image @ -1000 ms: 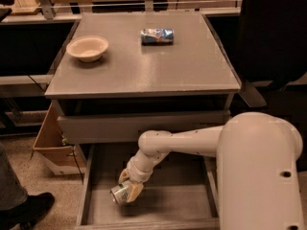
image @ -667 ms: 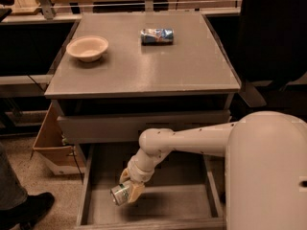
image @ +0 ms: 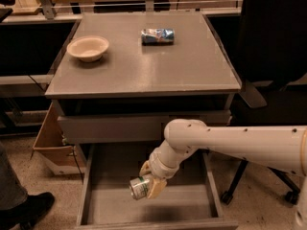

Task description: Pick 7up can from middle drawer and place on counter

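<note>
The 7up can (image: 138,188), silver with a green label, is held on its side in my gripper (image: 147,186). The gripper is shut on it, with tan fingers (image: 156,188) wrapped around its right end. The can hangs a little above the floor of the open middle drawer (image: 96,210), left of its centre. My white arm (image: 230,140) reaches in from the right, passing under the counter's front edge. The grey counter (image: 144,66) lies above and behind the drawer.
On the counter a tan bowl (image: 88,48) sits at the back left and a blue-and-white can (image: 157,36) lies on its side at the back middle. A cardboard box (image: 50,140) stands left of the cabinet. A dark office chair (image: 273,56) is at the right, and a shoe (image: 24,210) at the lower left.
The gripper with the 7up can has risen slightly and shifted right above the drawer floor. The arm's upper part has swung toward the right.
</note>
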Tool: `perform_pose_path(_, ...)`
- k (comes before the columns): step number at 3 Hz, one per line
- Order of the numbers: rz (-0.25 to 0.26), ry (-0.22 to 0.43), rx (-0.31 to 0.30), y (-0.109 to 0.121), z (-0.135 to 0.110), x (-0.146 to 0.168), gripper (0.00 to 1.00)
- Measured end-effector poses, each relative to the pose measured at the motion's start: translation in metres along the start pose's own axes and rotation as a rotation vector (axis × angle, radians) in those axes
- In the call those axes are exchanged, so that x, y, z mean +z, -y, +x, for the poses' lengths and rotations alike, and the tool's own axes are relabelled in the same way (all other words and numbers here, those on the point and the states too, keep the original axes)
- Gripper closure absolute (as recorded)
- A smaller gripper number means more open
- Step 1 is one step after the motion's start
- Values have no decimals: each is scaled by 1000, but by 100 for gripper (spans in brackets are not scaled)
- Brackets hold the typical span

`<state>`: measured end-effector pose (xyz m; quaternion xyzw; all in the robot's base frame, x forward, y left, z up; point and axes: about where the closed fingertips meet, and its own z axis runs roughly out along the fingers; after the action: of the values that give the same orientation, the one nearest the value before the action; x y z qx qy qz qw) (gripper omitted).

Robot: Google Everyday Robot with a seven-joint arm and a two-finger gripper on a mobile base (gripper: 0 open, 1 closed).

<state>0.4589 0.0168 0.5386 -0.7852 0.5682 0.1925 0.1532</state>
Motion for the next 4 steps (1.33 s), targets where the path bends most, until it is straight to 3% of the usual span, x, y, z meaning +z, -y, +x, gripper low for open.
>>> perform_pose_path(2, 114, -108, 87, -9, 10, -105, 100)
perform_pose_path(3, 114, -108, 87, -9, 10, -105, 100)
perform_pose_path(4, 141, -180, 94, -12, 15, -142, 100)
